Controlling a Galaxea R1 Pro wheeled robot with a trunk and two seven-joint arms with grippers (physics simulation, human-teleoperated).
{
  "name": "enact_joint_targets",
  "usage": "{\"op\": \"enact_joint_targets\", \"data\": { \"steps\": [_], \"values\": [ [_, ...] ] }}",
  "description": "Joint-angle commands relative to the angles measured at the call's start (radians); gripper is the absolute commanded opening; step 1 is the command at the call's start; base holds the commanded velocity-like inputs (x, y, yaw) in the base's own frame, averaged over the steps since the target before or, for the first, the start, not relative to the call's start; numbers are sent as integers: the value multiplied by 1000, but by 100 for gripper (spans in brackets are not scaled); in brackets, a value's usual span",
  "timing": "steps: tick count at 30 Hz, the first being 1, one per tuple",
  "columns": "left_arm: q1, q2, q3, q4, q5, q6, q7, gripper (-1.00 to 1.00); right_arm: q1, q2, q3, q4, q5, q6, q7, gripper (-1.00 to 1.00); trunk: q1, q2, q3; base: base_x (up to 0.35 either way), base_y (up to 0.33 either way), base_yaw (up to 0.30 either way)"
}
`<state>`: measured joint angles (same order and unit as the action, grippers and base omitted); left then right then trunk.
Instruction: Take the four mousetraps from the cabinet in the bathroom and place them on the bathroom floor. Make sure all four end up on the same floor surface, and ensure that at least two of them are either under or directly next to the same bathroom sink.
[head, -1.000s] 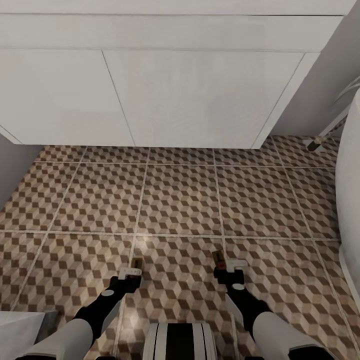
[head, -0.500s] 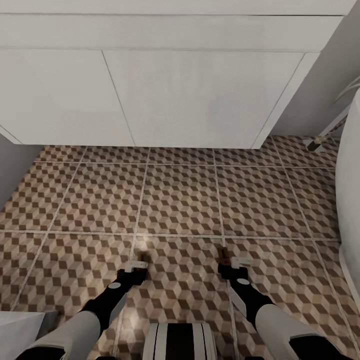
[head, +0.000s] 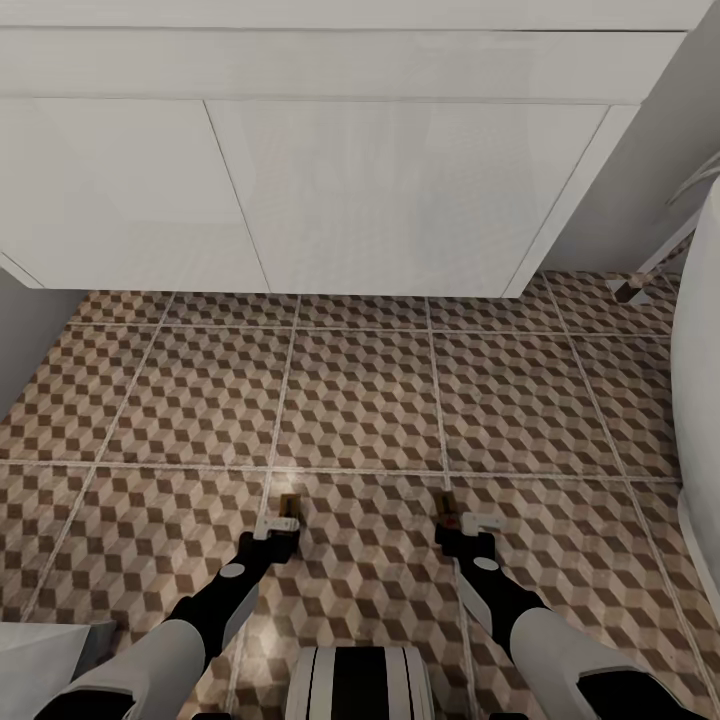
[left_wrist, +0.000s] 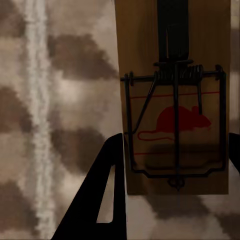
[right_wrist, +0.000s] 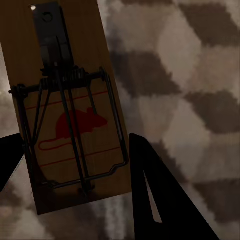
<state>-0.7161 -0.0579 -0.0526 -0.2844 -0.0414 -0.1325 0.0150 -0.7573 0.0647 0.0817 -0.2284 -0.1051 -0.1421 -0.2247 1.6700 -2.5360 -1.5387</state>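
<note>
While low over the floor (head: 360, 400), two traps held out ahead of the robot, one in each gripper. Left trap (left_wrist: 175, 100): brown board with black wire spring and a red mouse print, sitting between the left gripper's (left_wrist: 175, 165) black fingers (left_wrist: 102, 200), which flank its near end at both long edges; looks clamped, though contact itself too dark to confirm. Seen from the head, same trap (head: 288, 503) a small brown sliver poking past the left gripper (head: 275, 530), just short of a pale grout line. Right trap (right_wrist: 67, 105): same board, wire and red mouse, slightly tilted, set between the right gripper's (right_wrist: 70, 165) fingers (right_wrist: 155, 200) at its near end; likewise appears gripped. From the head, right trap (head: 447, 510) at the tip of the right gripper (head: 462, 535), level with the left one and well apart from it. Whether either board touches the tiles: cannot tell. Beyond, cube-pattern tiles running up to the white sink (head: 380, 190) front, traps well short of it. White curved fixture (head: 700, 400) at the right edge.
</note>
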Motion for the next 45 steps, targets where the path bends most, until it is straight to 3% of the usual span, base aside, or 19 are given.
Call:
{"op": "enact_joint_targets", "data": {
  "steps": [1,14,29,32,39,45],
  "values": [
    [-2,1,-4,4,-5,-12,4,-100,-1,0,10,1,-13,-8,-8,-100,0,0,-1,0,0,0],
    [-5,10,-3,14,-9,-27,2,-100,-1,7,15,3,-10,-16,-8,-100,0,0,-1,0,0,0],
    [-3,-19,-5,-2,-20,-24,15,-100,-1,1,15,3,-12,-14,-8,-100,0,0,-1,0,0,0],
    [-3,-26,-2,-4,-16,-22,44,-100,-1,2,15,3,-13,-14,-9,-100,0,0,-1,0,0,0],
    [-3,-62,0,-6,-13,-25,212,-100,-1,3,15,3,-13,-14,-13,-100,0,0,-1,0,0,0],
    [-3,-80,-6,-3,-16,-19,243,-100,-1,2,14,3,-13,-14,-14,-100,0,0,-1,0,0,0]
  ]
}}
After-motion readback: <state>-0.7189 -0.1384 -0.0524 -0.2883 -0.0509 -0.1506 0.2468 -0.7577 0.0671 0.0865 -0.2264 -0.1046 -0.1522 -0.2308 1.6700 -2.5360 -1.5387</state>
